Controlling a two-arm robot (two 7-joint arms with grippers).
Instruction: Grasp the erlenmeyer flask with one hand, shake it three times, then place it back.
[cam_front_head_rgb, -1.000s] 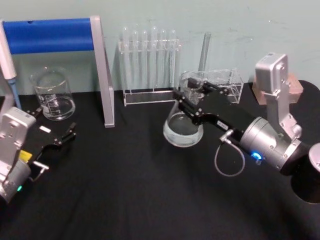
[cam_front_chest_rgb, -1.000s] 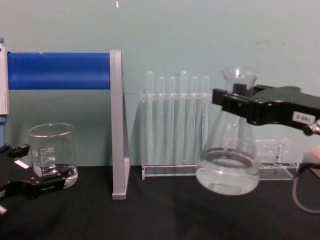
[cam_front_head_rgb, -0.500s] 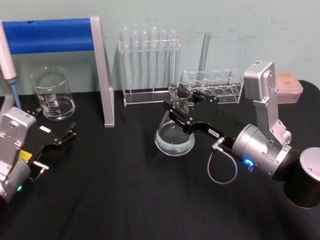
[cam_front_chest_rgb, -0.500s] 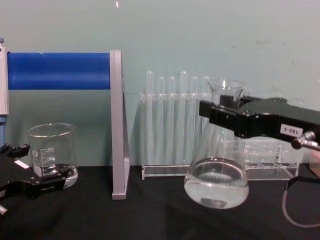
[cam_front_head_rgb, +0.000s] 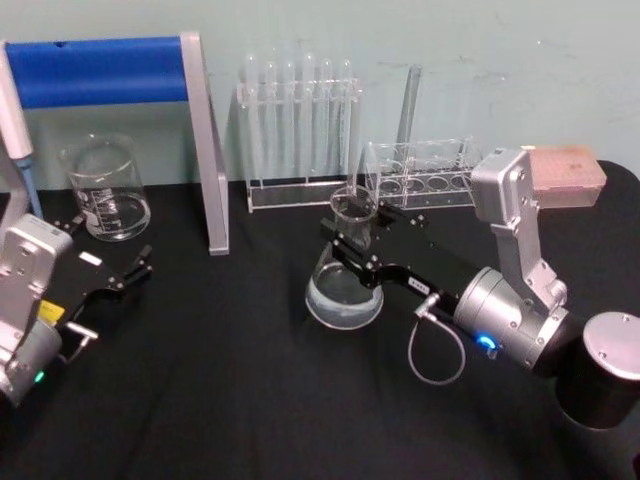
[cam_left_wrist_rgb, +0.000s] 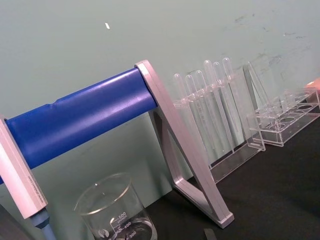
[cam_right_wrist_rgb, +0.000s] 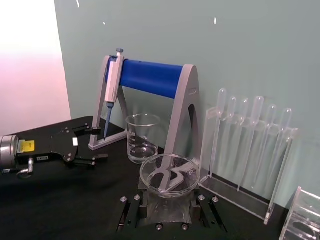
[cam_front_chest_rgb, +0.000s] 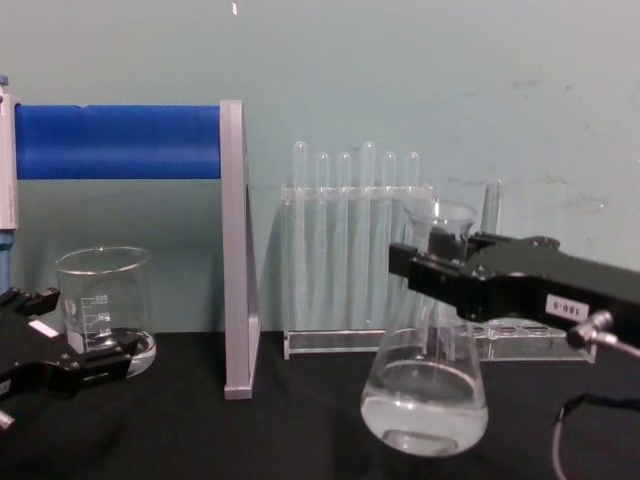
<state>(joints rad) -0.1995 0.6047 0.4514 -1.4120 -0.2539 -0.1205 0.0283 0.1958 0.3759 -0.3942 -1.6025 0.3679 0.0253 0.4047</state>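
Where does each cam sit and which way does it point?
Head: high up, looking forward and down at the black table; left gripper open and parked, right gripper shut on the erlenmeyer flask.
Chest: low, level across the table; right gripper from the right edge, left gripper at lower left.
Left wrist: facing the blue stand, beaker and test tube rack.
Right wrist: over its own gripper, looking into the flask's mouth, left gripper beyond.
Shared: both wrist views catch stand, beaker and rack.

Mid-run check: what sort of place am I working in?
Probably a chemistry lab bench: a rack of test tubes, a glass beaker, and the erlenmeyer flask held in the right gripper.
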